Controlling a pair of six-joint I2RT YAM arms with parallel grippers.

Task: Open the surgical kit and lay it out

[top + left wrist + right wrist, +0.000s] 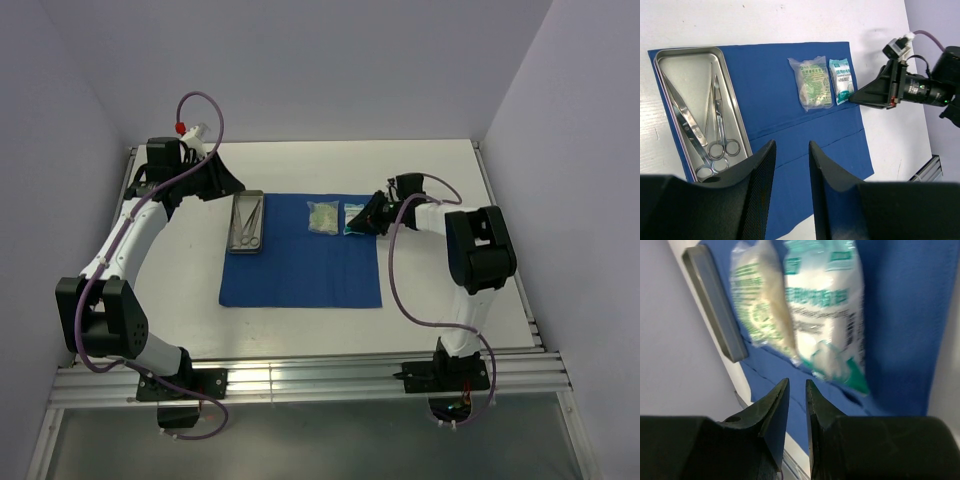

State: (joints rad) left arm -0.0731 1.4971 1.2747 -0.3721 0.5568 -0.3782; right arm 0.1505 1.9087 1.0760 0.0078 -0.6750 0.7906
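The surgical kit lies unfolded, its royal-blue cloth (pixel 300 265) spread flat on the table. A small steel tray (pixel 246 222) rests on the cloth's left edge. In the left wrist view the tray (pixel 731 107) holds two ring-handled scissors (pixel 720 125) and thin tweezers (pixel 709 100). Two whitish-green packets (pixel 322 217) (pixel 354 218) lie side by side on the cloth's far right part. My right gripper (pixel 797 381) is low at the edge of the right-hand packet (pixel 835 305), its jaws slightly apart and empty. My left gripper (pixel 791 142) hovers open above the cloth beside the tray, holding nothing.
The white table (pixel 430 180) runs beyond the cloth on all sides. Purple walls close in the back and both sides. A metal rail (pixel 300 380) lines the near edge, where both arm bases are bolted.
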